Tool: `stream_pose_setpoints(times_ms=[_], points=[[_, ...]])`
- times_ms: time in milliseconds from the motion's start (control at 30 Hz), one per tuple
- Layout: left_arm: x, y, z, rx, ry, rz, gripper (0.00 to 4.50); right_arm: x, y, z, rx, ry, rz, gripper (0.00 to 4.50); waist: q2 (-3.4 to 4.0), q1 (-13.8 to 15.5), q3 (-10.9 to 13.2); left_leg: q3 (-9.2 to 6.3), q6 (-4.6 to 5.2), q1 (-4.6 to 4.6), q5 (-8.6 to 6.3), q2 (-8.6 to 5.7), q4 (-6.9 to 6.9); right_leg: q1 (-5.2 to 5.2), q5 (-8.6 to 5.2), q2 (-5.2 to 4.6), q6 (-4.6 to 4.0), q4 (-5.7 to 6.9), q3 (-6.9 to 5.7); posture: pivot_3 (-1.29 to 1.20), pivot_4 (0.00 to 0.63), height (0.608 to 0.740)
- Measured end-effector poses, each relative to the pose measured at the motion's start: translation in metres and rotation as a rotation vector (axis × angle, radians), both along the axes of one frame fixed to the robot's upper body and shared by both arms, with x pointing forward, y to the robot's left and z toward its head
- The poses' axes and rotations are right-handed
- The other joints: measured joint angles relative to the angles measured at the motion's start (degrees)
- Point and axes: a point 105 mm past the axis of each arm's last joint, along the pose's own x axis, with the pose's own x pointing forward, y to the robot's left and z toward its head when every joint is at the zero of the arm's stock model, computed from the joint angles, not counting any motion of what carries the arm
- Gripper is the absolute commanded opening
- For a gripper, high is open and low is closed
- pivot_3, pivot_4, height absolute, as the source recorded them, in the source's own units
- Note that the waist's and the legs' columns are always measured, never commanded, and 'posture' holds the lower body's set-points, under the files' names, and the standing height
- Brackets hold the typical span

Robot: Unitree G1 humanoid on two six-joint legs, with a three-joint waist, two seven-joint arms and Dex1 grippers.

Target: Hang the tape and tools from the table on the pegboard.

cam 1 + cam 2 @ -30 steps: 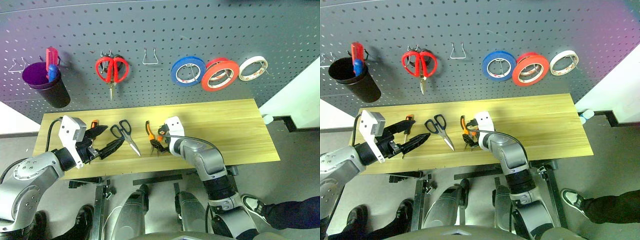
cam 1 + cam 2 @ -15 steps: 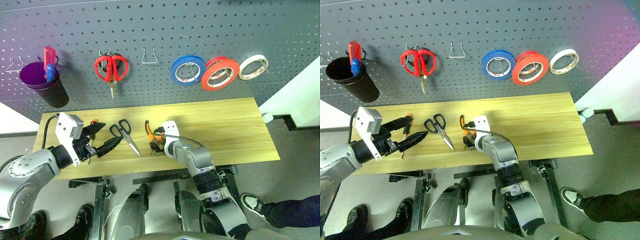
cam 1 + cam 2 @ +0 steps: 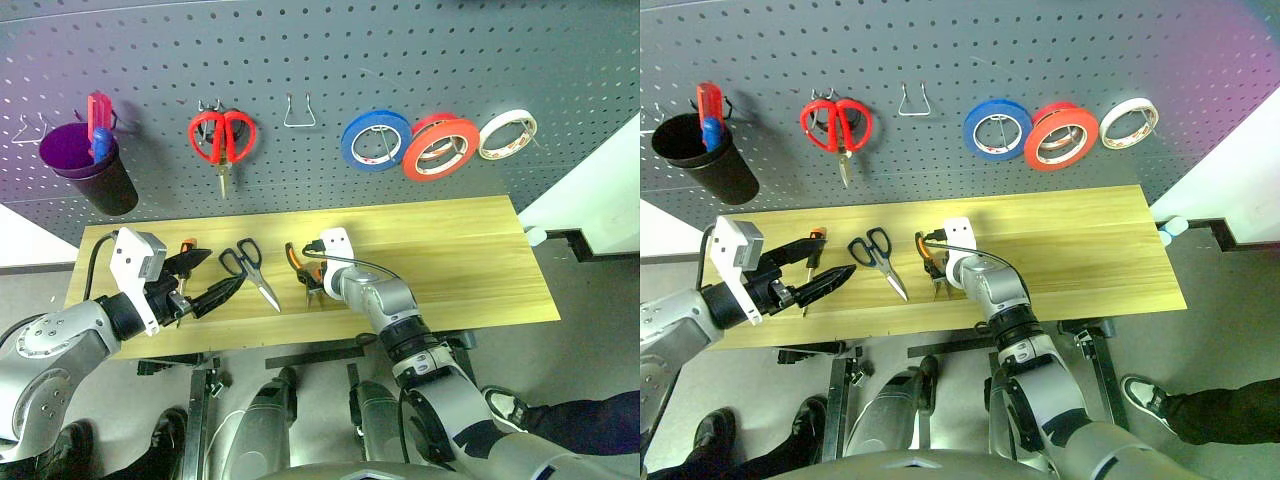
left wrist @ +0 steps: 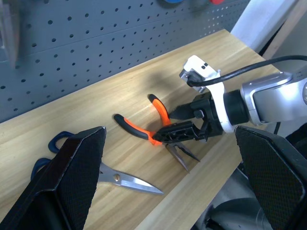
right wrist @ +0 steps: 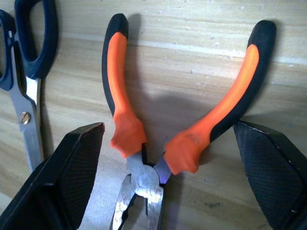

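Wooden table — splayed orange-black pliers

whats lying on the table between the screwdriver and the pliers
The dark-handled scissors lie there, between the screwdriver and the pliers, blades toward the table's front edge. It shows in both eye views.

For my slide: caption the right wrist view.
Open right gripper straddles the pliers lying on the table, scissors alongside.
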Motion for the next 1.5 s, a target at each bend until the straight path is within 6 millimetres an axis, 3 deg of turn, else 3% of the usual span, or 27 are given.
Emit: stream_pose_setpoints(times_ms=[333,1200,1467,1500], points=[[-0.006,-0.004,0.001,-0.003,0.003,-0.004,4.5,-0.006,0.01,0.002,-0.043,-0.023,0.05,4.49,0.0,0.0,0.7,0.0,0.0,-0.02,0.0,0.02,-0.02,-0.02,0.0,0.0,-0.01,-0.01,0.01,0.07,0.366,0.74],[-0.013,-0.005,0.002,-0.007,0.009,0.017,4.5,-0.004,0.017,0.012,-0.102,-0.13,0.085,4.49,-0.07,0.2,2.7,0.01,-0.01,-0.04,-0.01,0.04,-0.1,-0.08,0.0,0.0,-0.01,-0.06,0.01,0.09,0.394,0.74],[-0.013,-0.004,0.001,-0.007,0.013,0.028,4.5,-0.002,0.016,0.013,-0.123,-0.153,0.082,2.08,-0.1,0.2,3.2,0.01,-0.01,-0.11,-0.01,0.04,-0.15,-0.08,0.0,0.0,-0.01,-0.06,0.01,0.09,0.4,0.74],[-0.013,-0.004,0.001,-0.007,0.013,0.029,4.5,-0.002,0.016,0.013,-0.124,-0.154,0.082,2.06,-0.09,0.2,3.2,0.01,-0.01,-0.11,-0.01,0.04,-0.15,-0.08,0.0,0.0,-0.01,-0.06,0.01,0.09,0.401,0.74]])
